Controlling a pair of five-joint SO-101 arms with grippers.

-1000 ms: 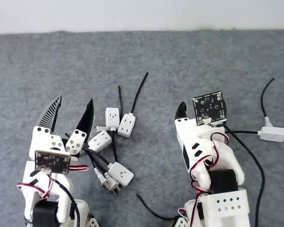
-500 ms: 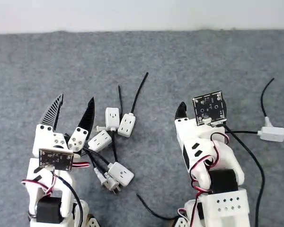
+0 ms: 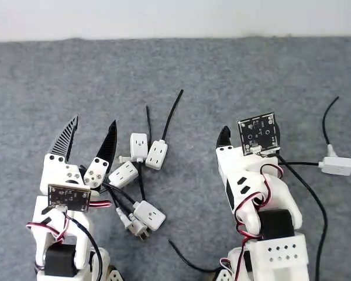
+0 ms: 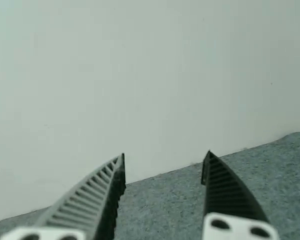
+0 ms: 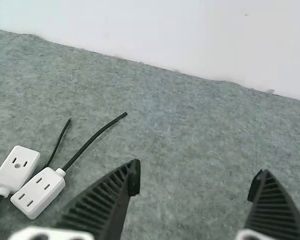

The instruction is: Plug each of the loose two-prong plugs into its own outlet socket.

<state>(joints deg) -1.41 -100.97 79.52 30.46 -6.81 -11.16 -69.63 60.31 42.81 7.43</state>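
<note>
The left pincer (image 3: 92,123) is released, jaws partly open and empty, just beside a tangle of white pieces left of the middle of the bench (image 3: 222,70). The right pincer (image 5: 198,167) is spread and empty too, about midway back and right of the middle.

The closest outlet socket (image 3: 124,174) lies just beside the left pincer's inner finger, with more sockets around it. A two-prong plug (image 3: 138,228) lies nearer the front edge, its short black cable (image 3: 116,206) running up into the tangle. A lone cabled piece (image 3: 336,167) lies by the right edge; I cannot tell whether it is a plug or a socket.

These look like light, hard plastic blocks that will probably skid on the grey mat, and the springy leads may tug them askew. I would grip the plug across the flat sides of its body, leaving the prongs clear, never by the cable.
</note>
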